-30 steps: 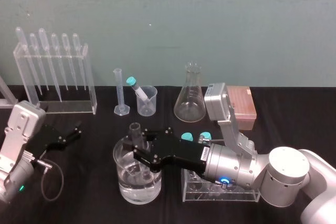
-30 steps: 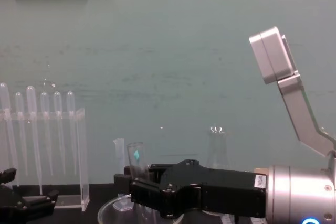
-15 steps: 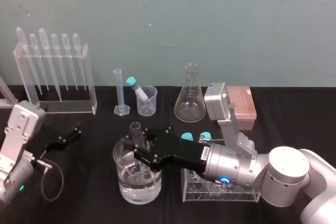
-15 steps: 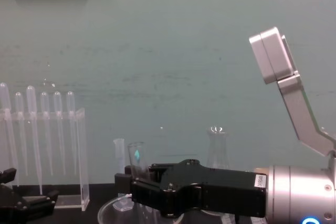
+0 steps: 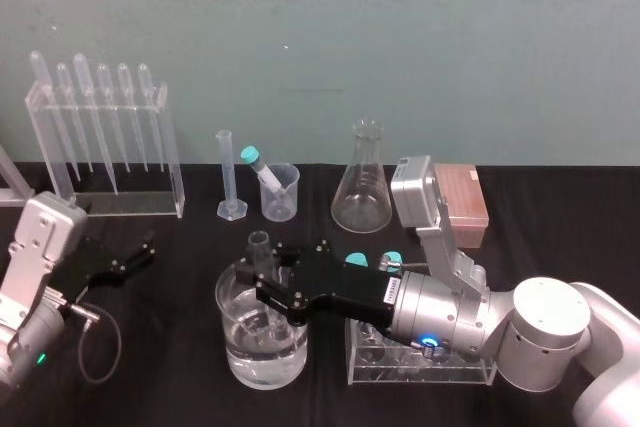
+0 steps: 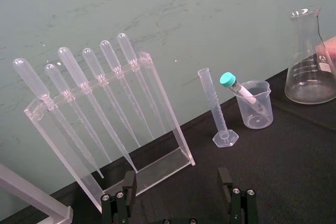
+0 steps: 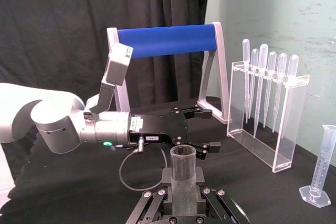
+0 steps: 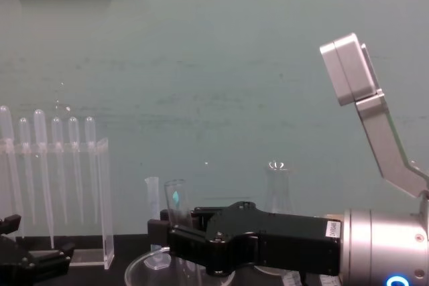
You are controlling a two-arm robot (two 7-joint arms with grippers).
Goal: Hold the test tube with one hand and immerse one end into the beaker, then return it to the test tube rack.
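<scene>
Six pipettes, cylinder, flask behind test tube

Conical flask near test tube rack, teal-capped tubes before it, bare tabletop front left

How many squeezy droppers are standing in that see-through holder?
6. The pipettes hang side by side in one row in the clear stand, far back on the robot's left, bulbs up and tips down. None seems hidden.
</scene>
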